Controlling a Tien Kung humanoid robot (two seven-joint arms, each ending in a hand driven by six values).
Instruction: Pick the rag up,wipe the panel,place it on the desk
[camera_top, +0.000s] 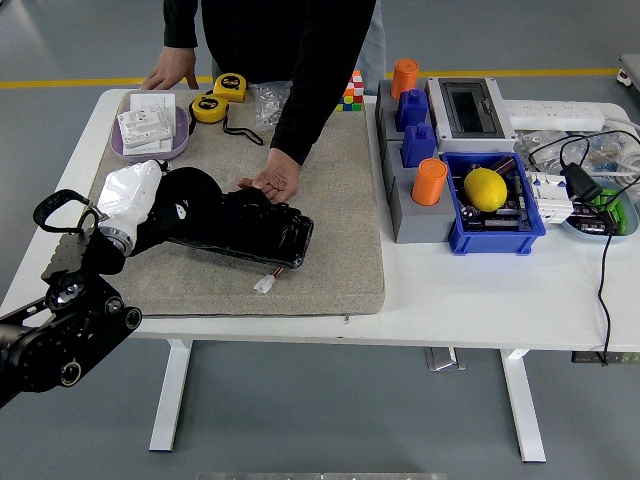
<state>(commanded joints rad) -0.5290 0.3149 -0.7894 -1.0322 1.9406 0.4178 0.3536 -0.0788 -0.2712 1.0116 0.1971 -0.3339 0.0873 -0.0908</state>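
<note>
A glossy black panel (262, 238) lies on the grey felt mat (330, 200), with a small white connector (264, 284) on a wire at its near edge. My left hand (150, 200), white over its back, is curled on a dark rag (188, 208). It presses the rag on the panel's left end. A person at the far side rests an open hand (273, 182) on the panel's far edge. The person's other hand (168, 77) lies flat on the table's back edge. My right arm is out of sight.
A purple tray (125, 146) of white plastic plates and two yellow tape measures (220, 95) sit at the back left. Right of the mat stand a grey block with orange cups (430, 180), a blue bin with a lemon (485, 188), an electrical box (468, 105) and cables (590, 190).
</note>
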